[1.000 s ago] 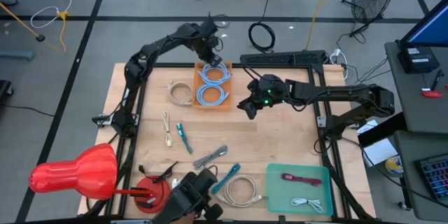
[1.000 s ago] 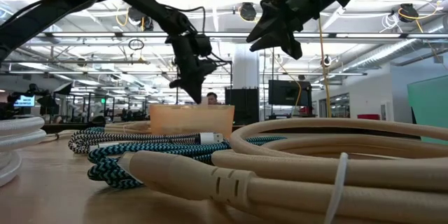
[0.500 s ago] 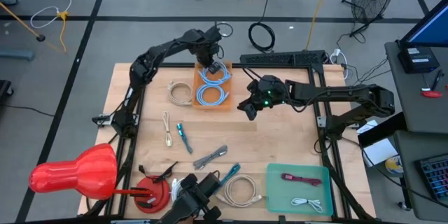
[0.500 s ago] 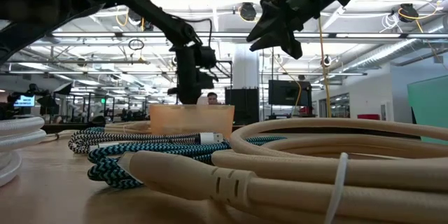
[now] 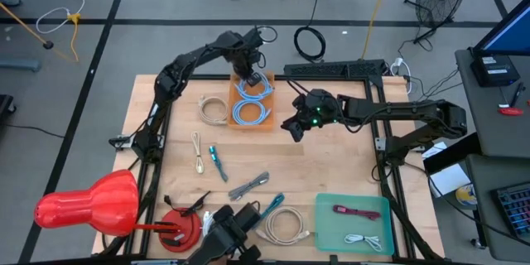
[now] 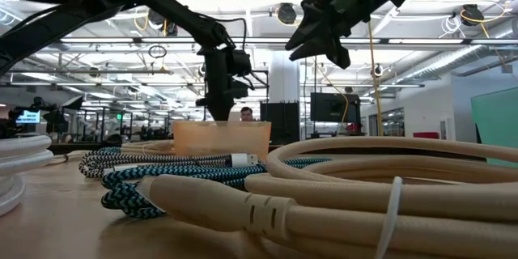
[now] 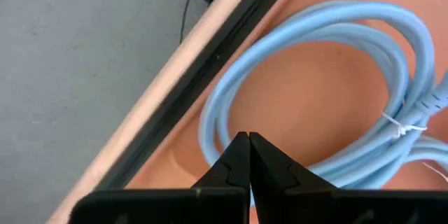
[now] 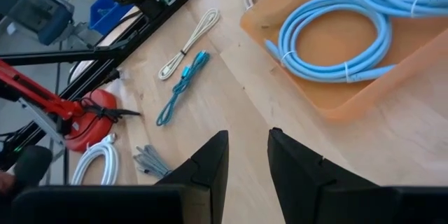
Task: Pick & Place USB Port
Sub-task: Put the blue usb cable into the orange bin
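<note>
You see two coiled light-blue cables (image 5: 250, 101) lying in the orange plastic tray (image 5: 237, 122), your left gripper (image 5: 251, 77) pressed together empty above its far end, your right gripper (image 5: 291, 126) parted, empty, just beside.

On my left wrist feed, the left gripper (image 7: 248, 155) sits with its two dark fingers (image 7: 231, 164) pressed together, tips meeting with nothing between them. Right past the tips, at twelve o'clock, I see a light blue cable coil (image 7: 308, 98) lying on the floor of an orange tray (image 7: 308, 91). A white tie (image 7: 402, 127) binds the coil at about three o'clock. Toward ten o'clock, the tray ends at a black frame rail (image 7: 210, 70) alongside a pale wooden table edge (image 7: 150, 101), with grey floor (image 7: 77, 56) beyond.
</note>
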